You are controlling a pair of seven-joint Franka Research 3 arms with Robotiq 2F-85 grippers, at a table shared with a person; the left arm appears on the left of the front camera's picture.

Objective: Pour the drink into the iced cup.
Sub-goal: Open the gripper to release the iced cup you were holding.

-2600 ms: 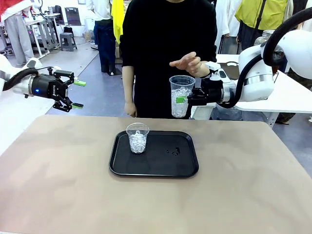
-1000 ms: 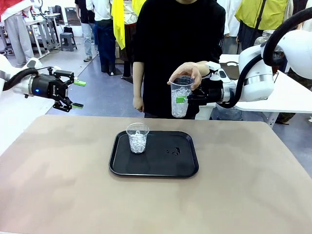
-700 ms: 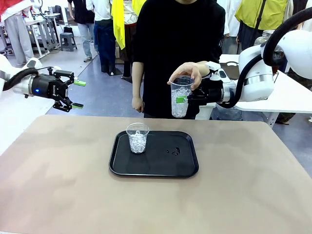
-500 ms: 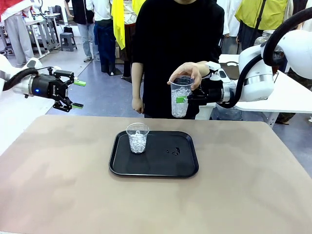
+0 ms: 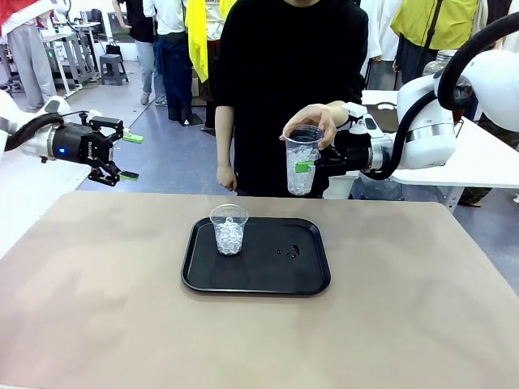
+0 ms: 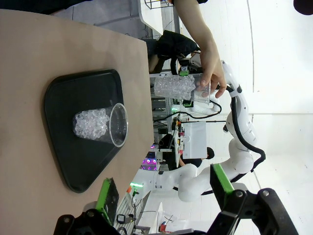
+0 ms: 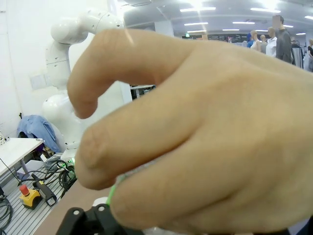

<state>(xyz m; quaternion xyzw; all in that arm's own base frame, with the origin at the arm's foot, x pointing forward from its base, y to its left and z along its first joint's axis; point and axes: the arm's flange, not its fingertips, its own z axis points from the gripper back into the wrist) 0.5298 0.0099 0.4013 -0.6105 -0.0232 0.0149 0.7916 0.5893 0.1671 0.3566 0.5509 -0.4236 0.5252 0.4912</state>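
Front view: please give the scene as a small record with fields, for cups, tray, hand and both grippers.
tall cup: iced, held in the air
hand: gripping the tall cup's rim
right gripper: at the tall cup's side, grip unclear
short cup: iced, upright on tray
tray: black, on table
left gripper: open, empty

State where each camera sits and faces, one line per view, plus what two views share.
Front: fixed on the robot's side, facing the person across the table; left gripper, right gripper at the tall iced cup.
Left wrist: on that wrist, facing the tray; own open fingers at bottom.
Right wrist: that wrist, facing the person's hand close up.
Shared: front and left wrist show tray, short iced cup, tall iced cup.
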